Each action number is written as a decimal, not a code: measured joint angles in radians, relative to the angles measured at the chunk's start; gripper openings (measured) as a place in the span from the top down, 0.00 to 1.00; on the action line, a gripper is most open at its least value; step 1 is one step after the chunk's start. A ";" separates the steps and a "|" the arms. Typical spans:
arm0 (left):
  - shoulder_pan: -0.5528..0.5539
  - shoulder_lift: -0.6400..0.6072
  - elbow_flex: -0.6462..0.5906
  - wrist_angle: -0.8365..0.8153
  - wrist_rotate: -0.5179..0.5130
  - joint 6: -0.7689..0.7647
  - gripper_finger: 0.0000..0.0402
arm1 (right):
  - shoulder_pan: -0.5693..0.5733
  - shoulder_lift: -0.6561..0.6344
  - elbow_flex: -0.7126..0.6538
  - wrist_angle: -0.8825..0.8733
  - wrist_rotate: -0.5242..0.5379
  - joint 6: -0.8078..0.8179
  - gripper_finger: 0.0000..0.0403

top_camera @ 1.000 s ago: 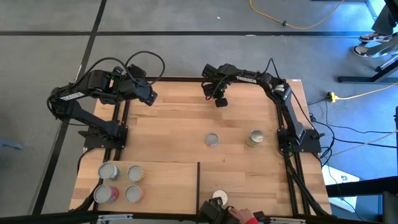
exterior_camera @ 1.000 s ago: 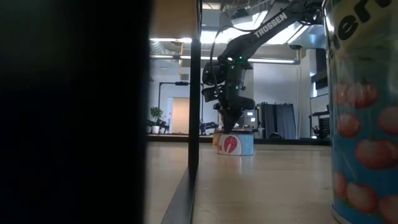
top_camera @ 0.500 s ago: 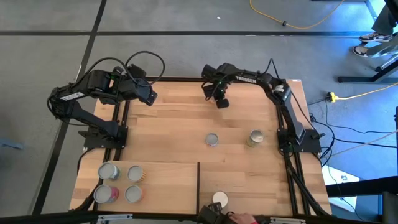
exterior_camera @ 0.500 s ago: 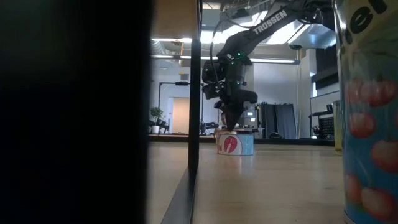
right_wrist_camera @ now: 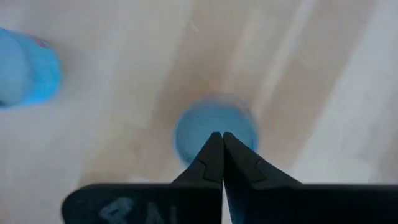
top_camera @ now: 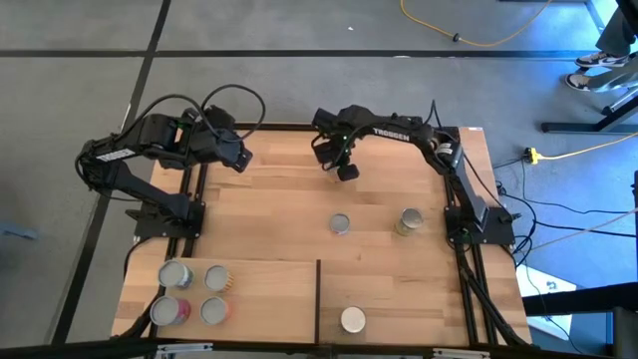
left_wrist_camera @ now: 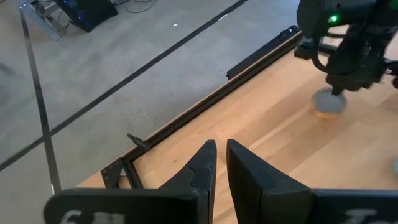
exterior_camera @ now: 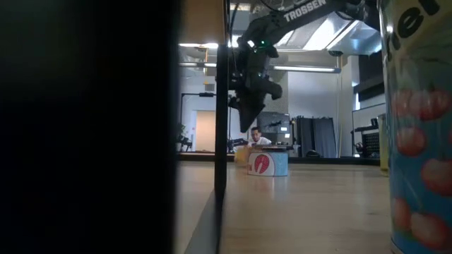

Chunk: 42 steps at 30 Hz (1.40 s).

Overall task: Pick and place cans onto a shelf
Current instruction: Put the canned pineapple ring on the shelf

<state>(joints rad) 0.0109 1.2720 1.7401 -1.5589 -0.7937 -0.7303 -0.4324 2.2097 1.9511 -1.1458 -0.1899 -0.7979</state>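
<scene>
A: High view: right gripper (top_camera: 346, 172), jaws shut and empty, hangs beyond the silver-topped can (top_camera: 340, 224); four cans sit on the shelf (top_camera: 269, 289).

B: Right wrist view: closed tips would strike the lid; left wrist view: left gripper (left_wrist_camera: 221, 163) narrowly parted, empty.

shelf (top_camera: 261, 289): table's near-left corner | on shelf: four cans (top_camera: 195, 292) clustered at its left | table (top_camera: 289, 214) centre: two cans (top_camera: 375, 223) side by side | near edge: one can (top_camera: 353, 320), right of shelf

Blurred can (right_wrist_camera: 214, 134) beneath end effector (right_wrist_camera: 217, 140)
</scene>
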 joint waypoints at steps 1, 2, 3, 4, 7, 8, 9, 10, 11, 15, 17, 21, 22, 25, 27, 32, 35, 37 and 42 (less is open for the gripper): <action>-0.004 0.000 0.000 0.000 0.000 0.000 0.92 | 0.010 0.000 0.000 0.002 -0.017 0.000 1.00; -0.007 0.000 0.000 0.000 0.000 0.000 0.92 | 0.021 0.000 0.000 0.005 -0.026 0.000 1.00; -0.012 0.000 0.000 0.000 0.000 0.000 0.92 | 0.033 0.000 0.000 0.006 -0.027 0.000 1.00; -0.015 0.000 0.000 0.000 0.000 0.000 0.92 | 0.044 0.000 0.000 0.009 -0.027 0.000 1.00; -0.021 0.000 0.000 0.000 0.000 0.000 0.92 | 0.069 0.000 0.000 0.026 -0.033 0.001 1.00; -0.021 0.000 0.000 0.000 0.000 0.000 0.92 | 0.074 -0.001 0.000 0.020 -0.032 0.003 1.00; -0.021 0.000 0.000 0.000 0.000 0.000 0.92 | 0.077 -0.003 0.000 0.011 -0.027 0.003 1.00; -0.021 0.000 0.000 0.000 0.000 0.000 0.92 | 0.079 -0.004 0.000 -0.001 -0.017 0.005 0.99; -0.021 0.000 0.000 0.000 0.000 0.000 0.92 | 0.083 -0.004 0.000 -0.013 -0.004 0.009 0.99; -0.021 0.000 0.000 0.000 0.000 0.000 0.92 | 0.086 -0.004 0.000 -0.070 0.093 0.068 0.93; -0.021 0.000 0.000 0.000 0.000 0.000 0.92 | 0.082 -0.004 0.000 -0.101 0.096 0.114 0.90; -0.021 0.000 0.000 0.000 0.000 0.000 0.92 | 0.066 -0.004 0.000 -0.140 0.002 0.169 0.84; -0.021 0.000 0.000 0.000 0.000 0.000 0.92 | 0.063 -0.004 0.000 -0.148 -0.029 0.169 0.82; -0.021 0.000 0.000 0.000 0.000 0.000 0.92 | 0.061 -0.005 -0.005 -0.165 -0.076 0.165 0.79; -0.021 0.000 0.000 0.000 0.000 0.000 0.92 | 0.062 -0.006 -0.026 -0.177 -0.076 0.165 0.78; -0.021 0.000 0.000 0.000 0.000 0.000 0.92 | 0.061 -0.006 -0.141 -0.183 -0.077 0.137 0.77; -0.021 0.000 0.000 0.000 0.000 0.000 0.92 | 0.062 -0.006 -0.204 -0.179 -0.076 0.114 0.77; -0.021 0.000 0.000 0.000 0.000 0.000 0.92 | 0.067 -0.009 -0.232 -0.173 -0.076 0.113 0.77; -0.021 0.000 0.000 0.000 0.000 0.000 0.92 | 0.071 -0.006 -0.251 -0.151 -0.065 0.121 0.77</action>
<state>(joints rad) -0.0097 1.2720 1.7405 -1.5589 -0.7937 -0.7303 -0.3610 2.2032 1.6999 -1.2963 -0.2552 -0.6765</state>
